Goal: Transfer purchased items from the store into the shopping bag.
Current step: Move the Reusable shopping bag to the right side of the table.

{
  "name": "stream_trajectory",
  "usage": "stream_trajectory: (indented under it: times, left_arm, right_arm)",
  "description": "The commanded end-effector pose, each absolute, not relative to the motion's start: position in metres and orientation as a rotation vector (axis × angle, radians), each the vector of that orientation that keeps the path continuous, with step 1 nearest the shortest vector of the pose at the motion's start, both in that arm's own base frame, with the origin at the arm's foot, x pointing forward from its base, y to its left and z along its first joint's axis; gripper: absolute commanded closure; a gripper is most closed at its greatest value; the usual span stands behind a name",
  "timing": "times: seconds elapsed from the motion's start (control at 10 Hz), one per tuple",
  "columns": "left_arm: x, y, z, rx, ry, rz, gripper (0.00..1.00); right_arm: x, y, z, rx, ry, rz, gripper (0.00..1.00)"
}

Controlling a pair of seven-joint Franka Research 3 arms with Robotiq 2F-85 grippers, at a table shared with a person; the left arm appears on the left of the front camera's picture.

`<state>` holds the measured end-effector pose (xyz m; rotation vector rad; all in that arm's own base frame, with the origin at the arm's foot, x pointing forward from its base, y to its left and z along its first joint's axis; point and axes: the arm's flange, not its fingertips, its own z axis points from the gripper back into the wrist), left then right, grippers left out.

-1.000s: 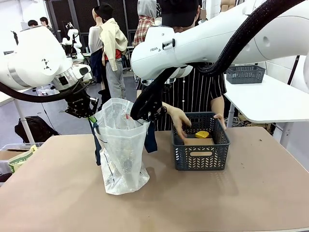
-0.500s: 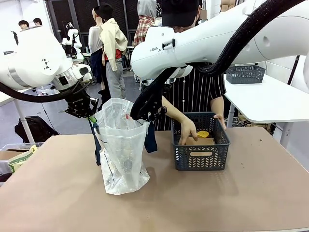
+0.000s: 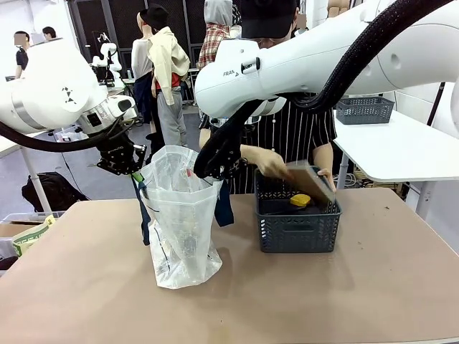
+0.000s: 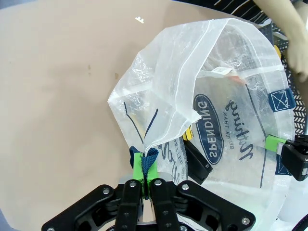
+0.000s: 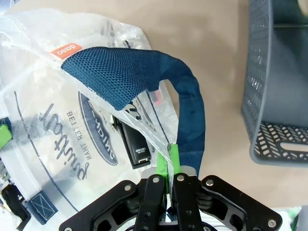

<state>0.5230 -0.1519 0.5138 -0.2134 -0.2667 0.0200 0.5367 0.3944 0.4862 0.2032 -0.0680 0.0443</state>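
Bag point(image 3: 179, 222) stands on the tan table point(image 3: 358, 301), with the lattice basket point(image 3: 297, 231) at its 3 o'clock and bare tabletop at 6. My left gripper point(image 3: 133, 166) reaches down to its rim at 9 o'clock and my right gripper point(image 3: 219, 172) at 3. A hand point(image 3: 267, 162) tilts a flat brown packet point(image 3: 310, 181) over the basket.

Left wrist: my fingers are pinched tight on crinkly translucent film and navy strap point(image 4: 150, 154).

Right wrist: my fingers are clamped on the film beside the woven strap loop.
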Motion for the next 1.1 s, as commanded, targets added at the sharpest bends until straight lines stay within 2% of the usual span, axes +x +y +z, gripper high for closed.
stream_trajectory:
  times: [0.0,1.0]
  left_arm:
    - [0.5224,-0.1516,0.5144,-0.214,-0.268,0.019,1.00]
    - [0.5224,-0.1516,0.5144,-0.214,-0.268,0.019,1.00]
  right_arm:
    - [0.5356,0.3924,0.4842,0.208,-0.058,0.039,1.00]
    - [0.5356,0.3924,0.4842,0.208,-0.058,0.039,1.00]
